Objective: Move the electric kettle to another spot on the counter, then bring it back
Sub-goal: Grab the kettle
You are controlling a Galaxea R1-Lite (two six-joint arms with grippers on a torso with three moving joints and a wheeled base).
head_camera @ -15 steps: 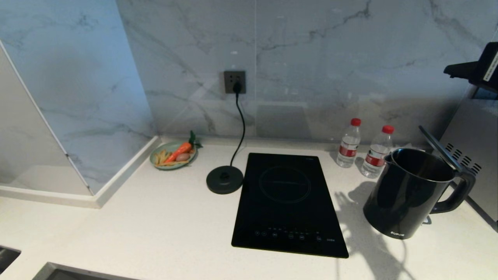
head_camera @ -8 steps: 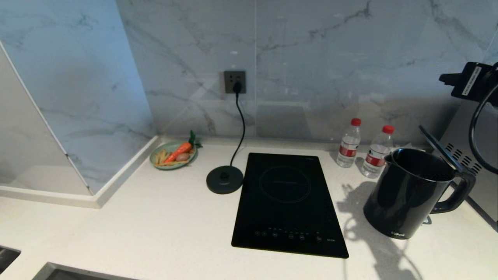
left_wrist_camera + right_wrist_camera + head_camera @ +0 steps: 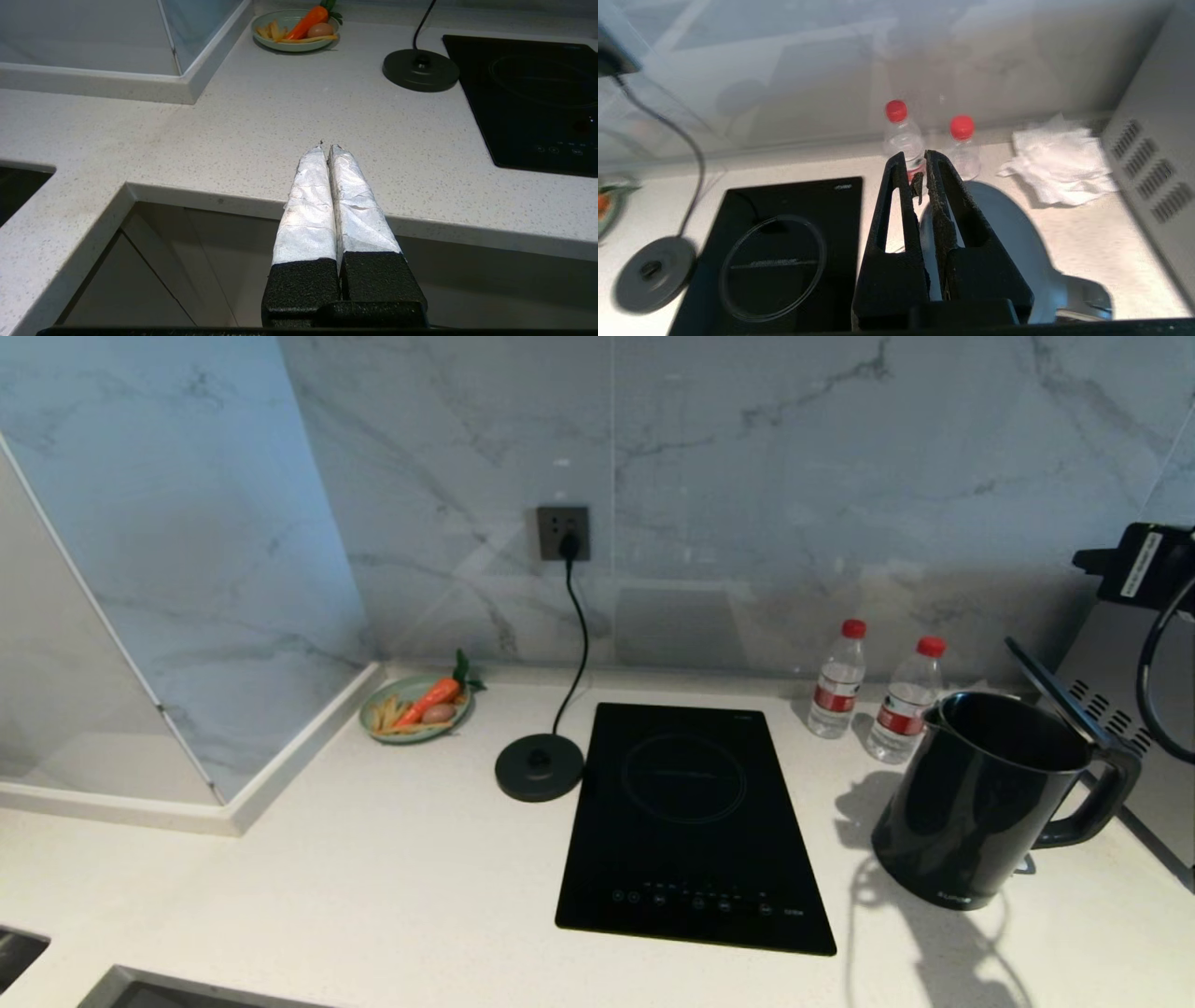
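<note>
The black electric kettle [image 3: 980,803] stands on the white counter [image 3: 373,859] at the right, off its base, with its lid tipped up and its handle pointing right. In the right wrist view its top [image 3: 1008,242] is a grey-blue round shape under the fingers. My right arm [image 3: 1144,565] hangs high above and behind the kettle at the right edge. My right gripper [image 3: 916,156] is shut, holds nothing and is clear of the kettle. My left gripper [image 3: 326,147] is shut and empty, parked in front of the counter's edge on the left.
The round power base [image 3: 540,767] with its cord sits left of the black cooktop [image 3: 691,821]. Two red-capped bottles [image 3: 837,681] stand behind the kettle. A steel appliance [image 3: 1139,691] is at the right, a tissue [image 3: 1059,161] by it. A plate of food [image 3: 415,707] sits back left.
My right arm has come lower at the right edge, and its shadow on the counter has shifted. The kettle has stayed put.
</note>
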